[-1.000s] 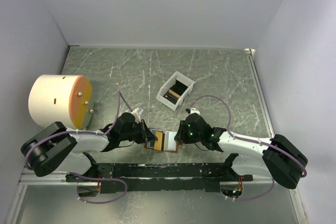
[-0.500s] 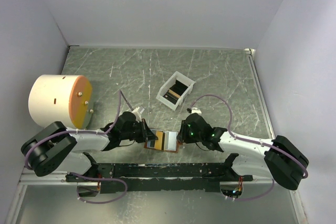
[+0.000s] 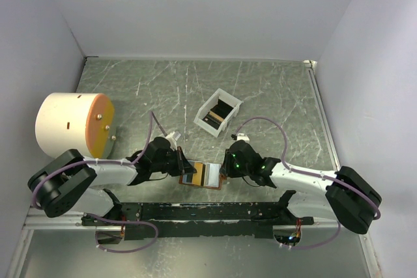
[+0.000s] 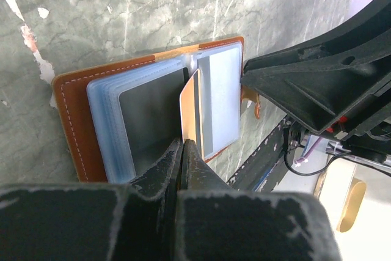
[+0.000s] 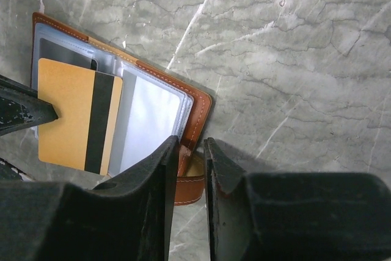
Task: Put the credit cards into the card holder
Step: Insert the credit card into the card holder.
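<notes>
The brown card holder [image 3: 195,181] lies open on the table between both arms, pale pockets up. My left gripper [image 4: 183,145] is shut on a gold credit card [image 4: 190,105], seen edge-on over the holder's middle fold [image 4: 73,120]. In the right wrist view that card [image 5: 64,114] shows a dark stripe and covers the left pockets. A dark card [image 4: 153,114] sits in a left pocket. My right gripper [image 5: 191,145] stands open a narrow way, one finger over the pale pockets, the other on the table, with the holder's right cover edge [image 5: 198,105] and snap tab [image 5: 189,191] between them.
A white plastic box [image 3: 217,112] holding more cards stands behind the holder. A cream cylinder with an orange face [image 3: 71,124] sits at the left. Walls close in the left, back and right sides; the arms' dark base rail [image 3: 195,211] runs along the near edge.
My right gripper's jaws have narrowed around the holder's right edge. The left gripper and its gold card have barely moved.
</notes>
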You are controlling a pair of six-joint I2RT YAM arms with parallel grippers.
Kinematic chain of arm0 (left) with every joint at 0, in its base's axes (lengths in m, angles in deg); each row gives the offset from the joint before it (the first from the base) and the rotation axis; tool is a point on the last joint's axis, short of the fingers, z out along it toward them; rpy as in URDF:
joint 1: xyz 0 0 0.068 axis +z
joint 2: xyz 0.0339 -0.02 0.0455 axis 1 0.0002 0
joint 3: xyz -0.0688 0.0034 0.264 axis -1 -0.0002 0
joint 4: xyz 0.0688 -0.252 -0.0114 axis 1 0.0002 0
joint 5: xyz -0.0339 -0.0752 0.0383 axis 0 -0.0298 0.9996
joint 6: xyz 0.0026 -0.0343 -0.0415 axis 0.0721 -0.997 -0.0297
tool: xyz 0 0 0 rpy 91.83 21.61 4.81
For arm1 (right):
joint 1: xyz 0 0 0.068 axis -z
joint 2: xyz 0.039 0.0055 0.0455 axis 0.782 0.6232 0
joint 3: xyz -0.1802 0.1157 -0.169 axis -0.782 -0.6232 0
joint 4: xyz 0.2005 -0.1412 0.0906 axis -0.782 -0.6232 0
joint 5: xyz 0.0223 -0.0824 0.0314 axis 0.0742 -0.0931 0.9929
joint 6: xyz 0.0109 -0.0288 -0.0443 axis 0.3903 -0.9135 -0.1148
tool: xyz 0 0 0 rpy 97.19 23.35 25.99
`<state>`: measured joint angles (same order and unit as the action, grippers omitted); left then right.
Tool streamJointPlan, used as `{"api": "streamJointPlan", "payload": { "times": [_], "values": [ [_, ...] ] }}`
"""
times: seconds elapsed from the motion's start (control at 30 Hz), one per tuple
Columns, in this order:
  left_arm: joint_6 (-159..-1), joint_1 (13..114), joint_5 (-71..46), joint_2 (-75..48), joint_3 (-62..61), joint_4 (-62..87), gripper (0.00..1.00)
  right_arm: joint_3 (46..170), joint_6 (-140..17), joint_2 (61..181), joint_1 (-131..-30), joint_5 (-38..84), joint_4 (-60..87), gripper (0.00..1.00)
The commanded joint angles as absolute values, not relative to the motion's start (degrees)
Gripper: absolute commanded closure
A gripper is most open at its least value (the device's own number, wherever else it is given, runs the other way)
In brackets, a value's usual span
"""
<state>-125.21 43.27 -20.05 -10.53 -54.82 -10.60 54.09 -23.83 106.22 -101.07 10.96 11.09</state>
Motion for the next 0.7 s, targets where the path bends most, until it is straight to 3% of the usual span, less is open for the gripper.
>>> {"api": "streamJointPlan", "payload": {
  "times": [0.0,0.67],
  "values": [
    [-123.1,42.9,-17.3,-9.4,-53.1,-7.5,0.93,55.2,-24.7,106.8,-101.4,10.3,12.2,0.77],
    [-127.8,43.0,-15.5,-10.5,-54.4,-6.0,0.93,55.0,-24.7,106.0,-101.4,10.3,12.0,0.79]
  ]
}}
